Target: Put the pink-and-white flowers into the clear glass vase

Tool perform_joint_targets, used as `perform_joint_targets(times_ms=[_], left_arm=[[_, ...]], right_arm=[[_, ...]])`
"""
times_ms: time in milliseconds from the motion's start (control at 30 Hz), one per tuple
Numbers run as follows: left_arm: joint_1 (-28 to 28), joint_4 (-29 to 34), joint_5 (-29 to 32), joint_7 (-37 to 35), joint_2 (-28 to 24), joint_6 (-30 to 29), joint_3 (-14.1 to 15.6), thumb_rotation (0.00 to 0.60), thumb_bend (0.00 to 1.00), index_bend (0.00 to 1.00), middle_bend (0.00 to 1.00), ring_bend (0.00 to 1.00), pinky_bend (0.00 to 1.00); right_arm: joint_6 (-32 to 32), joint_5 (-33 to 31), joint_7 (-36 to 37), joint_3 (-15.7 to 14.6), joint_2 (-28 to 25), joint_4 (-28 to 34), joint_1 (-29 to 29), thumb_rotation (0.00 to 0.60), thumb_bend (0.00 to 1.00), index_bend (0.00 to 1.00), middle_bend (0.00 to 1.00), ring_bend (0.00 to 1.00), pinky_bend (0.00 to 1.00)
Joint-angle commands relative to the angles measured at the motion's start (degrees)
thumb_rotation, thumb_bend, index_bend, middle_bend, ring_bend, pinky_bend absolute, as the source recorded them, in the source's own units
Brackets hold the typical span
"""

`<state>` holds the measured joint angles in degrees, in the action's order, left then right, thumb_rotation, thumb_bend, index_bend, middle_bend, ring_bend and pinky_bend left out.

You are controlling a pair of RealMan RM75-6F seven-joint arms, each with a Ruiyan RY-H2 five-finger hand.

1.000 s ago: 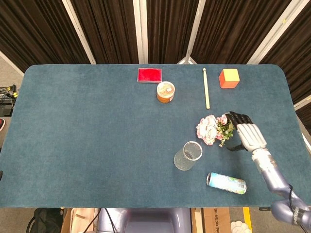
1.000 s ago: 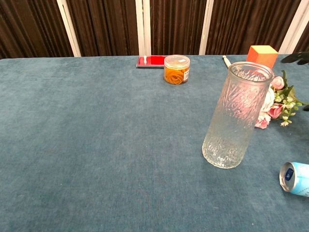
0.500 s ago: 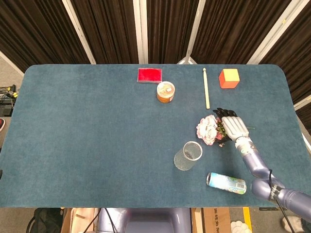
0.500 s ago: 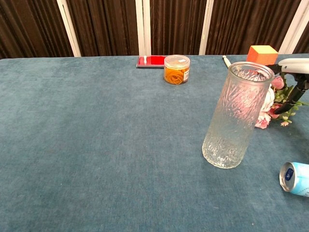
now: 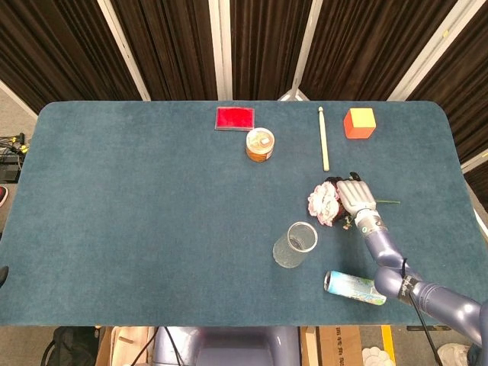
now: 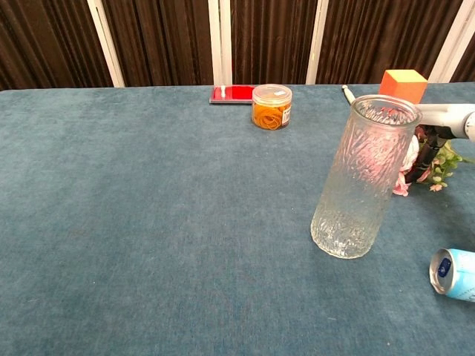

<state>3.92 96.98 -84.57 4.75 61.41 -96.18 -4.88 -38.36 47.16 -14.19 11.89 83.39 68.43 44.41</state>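
Right hand (image 5: 355, 197) now shifted onto the pink-and-white flowers (image 5: 324, 203), grasp on them unclear.

clear glass vase (image 6: 364, 178) upright, pink-and-white flowers (image 6: 438, 159) behind it, right hand (image 6: 444, 117) above them

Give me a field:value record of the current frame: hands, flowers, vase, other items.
right hand: over the stem end of the flowers, fingers down on them; whether it grips cannot be told
left hand: just in view at the left edge
flowers: lying on the table, blooms toward the vase side
vase: upright, nothing in it, nearer the robot than the flowers
can: lying on its side near the front edge
far side: red card, orange jar, wooden stick, orange block
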Motion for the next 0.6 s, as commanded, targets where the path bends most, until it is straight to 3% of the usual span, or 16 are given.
perform_joint_targets(times_ms=[33,300,600], left_arm=[[-0.1,0.1,0.0,0.2,0.0,0.2,0.0,0.6,0.35,0.14,0.0,0.0,0.11],[0.0,0.1,-0.3,-0.6,-0.3,0.1,0.2,0.6,0.35,0.14,0.0,0.0,0.11],[0.1,-0.3,-1.0,-2.0,-0.4,-0.7,0.0,0.6,0.35,0.14,0.0,0.0,0.11]], right_arm=[[-1.8,0.1,-0.4,-0.2,0.9,-0.4,0.0,0.6,0.38,0.41,0.39,0.43,0.07],[-3.2,1.8,2.8,1.5,-1.3,2.3,-0.6,0.6,0.47,0.47,0.42,0.48,0.11],[-4.3,4.2,17.1,9.9,-13.6,14.6,-4.2,0.6,0.47,0.47,0.42,0.48,0.11]])
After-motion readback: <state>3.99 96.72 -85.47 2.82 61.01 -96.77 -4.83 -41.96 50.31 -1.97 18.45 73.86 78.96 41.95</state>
